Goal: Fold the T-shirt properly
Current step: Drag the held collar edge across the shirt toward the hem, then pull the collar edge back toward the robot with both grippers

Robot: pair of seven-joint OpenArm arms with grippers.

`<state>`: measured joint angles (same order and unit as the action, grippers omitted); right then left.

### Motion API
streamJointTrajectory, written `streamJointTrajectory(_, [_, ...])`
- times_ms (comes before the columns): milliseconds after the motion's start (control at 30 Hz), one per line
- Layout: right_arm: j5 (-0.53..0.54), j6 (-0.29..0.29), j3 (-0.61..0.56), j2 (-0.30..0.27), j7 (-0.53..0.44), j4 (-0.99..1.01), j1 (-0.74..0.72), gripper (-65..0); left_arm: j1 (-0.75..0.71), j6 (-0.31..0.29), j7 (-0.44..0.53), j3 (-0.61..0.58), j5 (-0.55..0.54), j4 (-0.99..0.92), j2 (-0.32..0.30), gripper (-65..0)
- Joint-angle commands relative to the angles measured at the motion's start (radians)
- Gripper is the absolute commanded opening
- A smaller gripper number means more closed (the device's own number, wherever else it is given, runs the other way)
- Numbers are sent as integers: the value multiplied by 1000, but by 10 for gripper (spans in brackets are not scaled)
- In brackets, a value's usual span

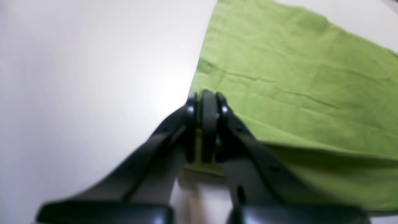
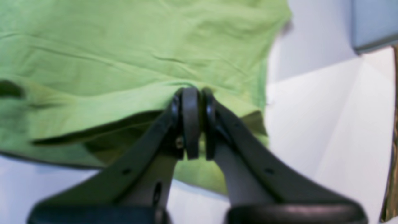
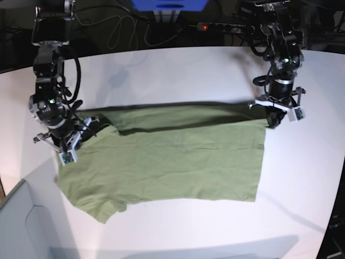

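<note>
The olive-green T-shirt (image 3: 172, 162) lies across the white table (image 3: 178, 70), with a sleeve at the front left. Its far edge is folded over and raised, casting a shadow behind it. My left gripper (image 3: 273, 120) is shut on the shirt's far right corner; the left wrist view shows its jaws (image 1: 209, 102) pinching the cloth edge (image 1: 295, 77). My right gripper (image 3: 86, 131) is shut on the far left edge near the shoulder; the right wrist view shows it (image 2: 190, 99) clamped on a lifted fold of fabric (image 2: 124, 46).
A grey bin (image 3: 16, 216) stands at the table's front left corner and also shows in the right wrist view (image 2: 370, 25). A power strip (image 3: 221, 26) and cables lie beyond the table's far edge. A blue object (image 3: 170, 5) sits at the back.
</note>
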<state>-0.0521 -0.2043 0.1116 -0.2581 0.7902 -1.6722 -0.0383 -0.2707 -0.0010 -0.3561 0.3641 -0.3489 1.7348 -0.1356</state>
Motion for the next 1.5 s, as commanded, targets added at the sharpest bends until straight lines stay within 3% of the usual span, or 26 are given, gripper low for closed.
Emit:
streamJointTrajectory(0, [-2,-10,-2,-11,-19,-9,-24,-649,6,0,27,5,-3,12,-9,-650])
streamJointTrajectory(633, [-2,-10,-16,-14,-38,34,-21,-636,97,2,25,2,-3,-68,-9,-644])
streamJointTrajectory(700, [-2,-10,-16,-16,-38,34,-21,-565,97,8,25,3,-3,-66,-9,-545])
streamJointTrajectory(767, [-2,-10,-16,-16,-38,34,-19,-453,97,8,25,3,-3,-65,-9,-447])
streamJointTrajectory(867, [-2,-10,-16,-16,-38,22,-13,-331,97,5,25,3,-3,-52,-9,-357])
streamJointTrajectory(1000, [-2,-10,-8,-16,-38,-16,10,-321,87,5,25,3,-3,-20,-9,-308])
streamJointTrajectory(1333, [-2,-10,-3,-36,-45,-49,93,-321,14,5,33,6,-12,-71,-8,-306])
streamJointTrajectory(1467, [-2,-10,58,-31,-47,-62,117,-321,23,3,35,6,-12,-141,-8,-306])
